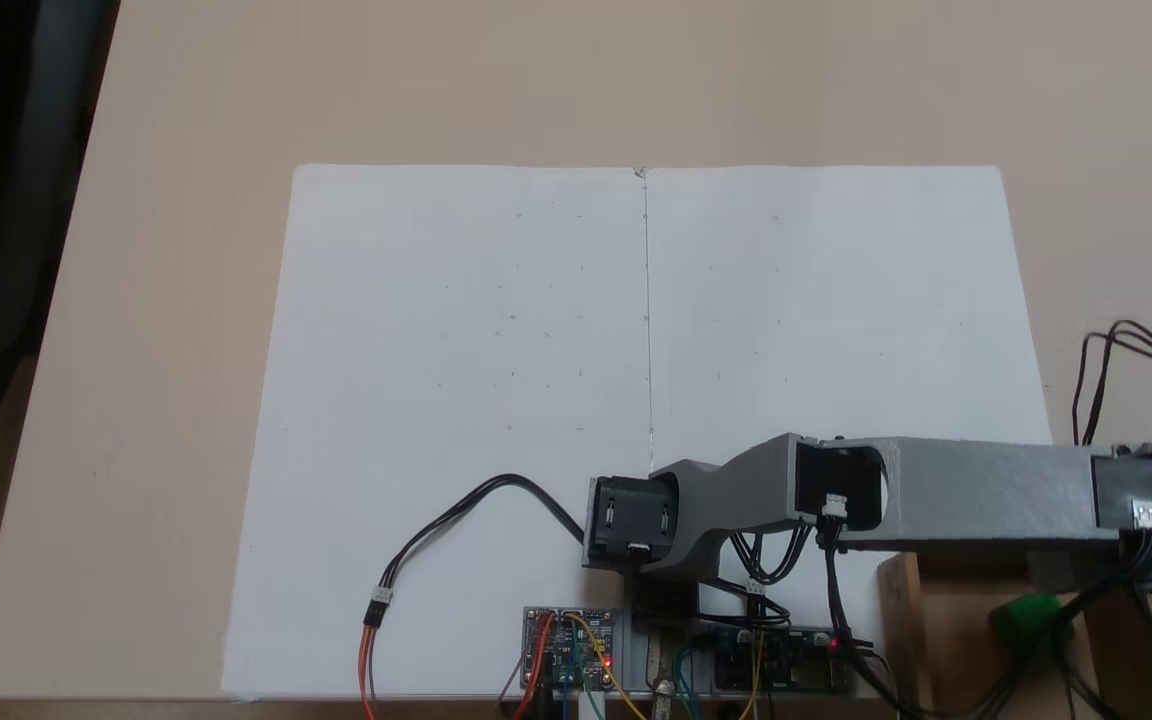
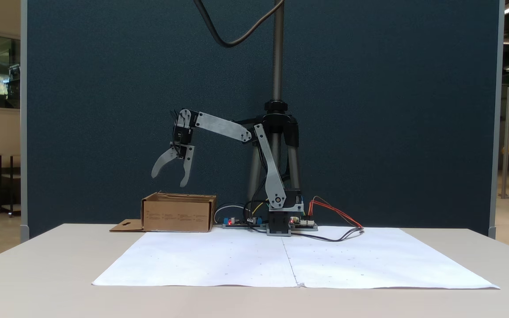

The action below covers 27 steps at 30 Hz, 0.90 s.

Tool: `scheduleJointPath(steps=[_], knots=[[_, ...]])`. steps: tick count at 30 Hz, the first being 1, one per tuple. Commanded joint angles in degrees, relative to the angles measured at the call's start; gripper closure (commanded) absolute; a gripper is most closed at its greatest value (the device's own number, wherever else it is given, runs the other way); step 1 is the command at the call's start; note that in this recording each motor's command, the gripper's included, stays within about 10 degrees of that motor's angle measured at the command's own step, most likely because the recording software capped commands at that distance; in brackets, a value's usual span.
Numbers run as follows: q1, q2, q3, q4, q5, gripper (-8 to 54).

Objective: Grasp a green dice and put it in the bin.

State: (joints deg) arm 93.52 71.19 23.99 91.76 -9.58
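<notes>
Green dice (image 1: 1028,612) inside bin (image 1: 946,640)

A: The bin (image 2: 178,214) beside the arm's base (image 2: 279,219) is brown cardboard, matt and printed with small dark text.

B: The arm (image 2: 219,126) above it looks like grey matt plastic, slightly grainy. The paper (image 1: 636,400) under the base is white and smooth; the green dice (image 1: 1029,612) in the bin shows as blurred plastic.
</notes>
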Motion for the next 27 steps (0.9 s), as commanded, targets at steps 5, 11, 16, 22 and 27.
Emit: scheduleJointPath(steps=[5,11,16,22,27], knots=[[-14.2,9.1,-0.9,-3.2,7.9,2.0],[-31.5,13.9,-0.9,-4.0,9.8,2.0],[-48.5,15.4,-0.9,-4.0,10.2,2.0],[-67.4,16.3,-0.8,-4.0,11.7,1.8],[-81.6,16.3,-0.8,-4.3,13.7,1.7]])
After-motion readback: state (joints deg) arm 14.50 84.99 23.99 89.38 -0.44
